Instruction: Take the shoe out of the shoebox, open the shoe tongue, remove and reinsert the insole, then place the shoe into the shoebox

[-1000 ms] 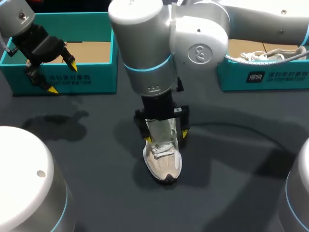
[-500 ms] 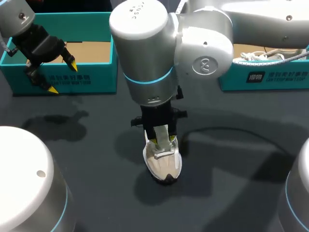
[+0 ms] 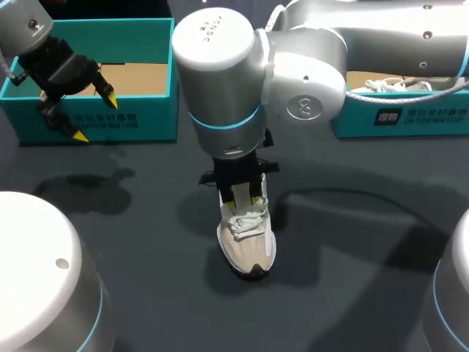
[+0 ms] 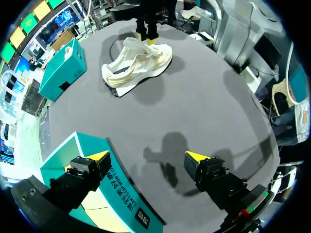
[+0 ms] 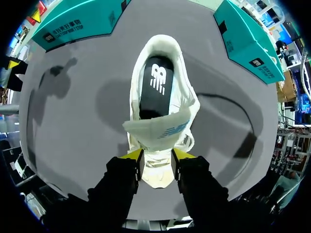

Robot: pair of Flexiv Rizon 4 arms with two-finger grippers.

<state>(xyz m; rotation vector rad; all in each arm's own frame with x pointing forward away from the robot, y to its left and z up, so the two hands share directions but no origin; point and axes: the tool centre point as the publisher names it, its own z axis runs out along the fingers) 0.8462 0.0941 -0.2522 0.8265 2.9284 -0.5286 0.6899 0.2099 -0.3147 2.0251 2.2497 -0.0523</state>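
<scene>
"Where's the shoe got to?"

"Out of its box. The cream-white lace-up trainer (image 3: 249,246) stands on its sole in the middle of the dark grey table (image 3: 352,286), with the black insole (image 5: 154,87) lying inside."

"And the arm over it?"

"The right gripper (image 5: 156,156) is clamped on the raised white tongue (image 5: 158,130), a yellow tip on each side."

"The other one?"

"Further back. The left gripper (image 3: 94,116) hangs with its fingers spread wide, holding nothing, by the front wall of the open teal cardboard shoebox (image 3: 139,121)."
</scene>
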